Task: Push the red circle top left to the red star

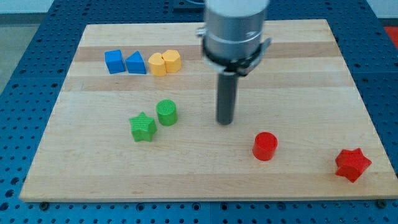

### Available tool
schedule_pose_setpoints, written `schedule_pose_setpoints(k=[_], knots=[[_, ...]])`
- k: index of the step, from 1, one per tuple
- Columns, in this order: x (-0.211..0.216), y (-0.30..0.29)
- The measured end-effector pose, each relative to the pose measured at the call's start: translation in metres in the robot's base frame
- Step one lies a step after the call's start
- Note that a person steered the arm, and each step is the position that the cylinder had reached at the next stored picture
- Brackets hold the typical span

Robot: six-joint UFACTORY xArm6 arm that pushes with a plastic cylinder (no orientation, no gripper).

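The red circle [265, 146] stands on the wooden board toward the view's bottom right. The red star [352, 164] lies further right and slightly lower, near the board's bottom right corner. My tip [224, 122] rests on the board up and to the left of the red circle, with a gap between them. The rod hangs from a grey cylinder at the view's top middle.
A green star [143, 127] and a green cylinder [166, 112] sit left of my tip. A blue cube [114, 61], a blue triangle [135, 63] and two yellow blocks [158, 64] [172, 60] line up at the top left. The board [205, 180] ends in blue table.
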State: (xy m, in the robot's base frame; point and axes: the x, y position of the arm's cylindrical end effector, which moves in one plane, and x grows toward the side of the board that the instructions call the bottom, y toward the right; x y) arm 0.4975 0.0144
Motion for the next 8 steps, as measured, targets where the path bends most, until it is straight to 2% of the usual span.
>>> schedule_pose_setpoints(k=[1,3,5,8], knots=[[0.035,-0.007],[0.052,0.034],[0.056,0.088],[0.063,0.130]])
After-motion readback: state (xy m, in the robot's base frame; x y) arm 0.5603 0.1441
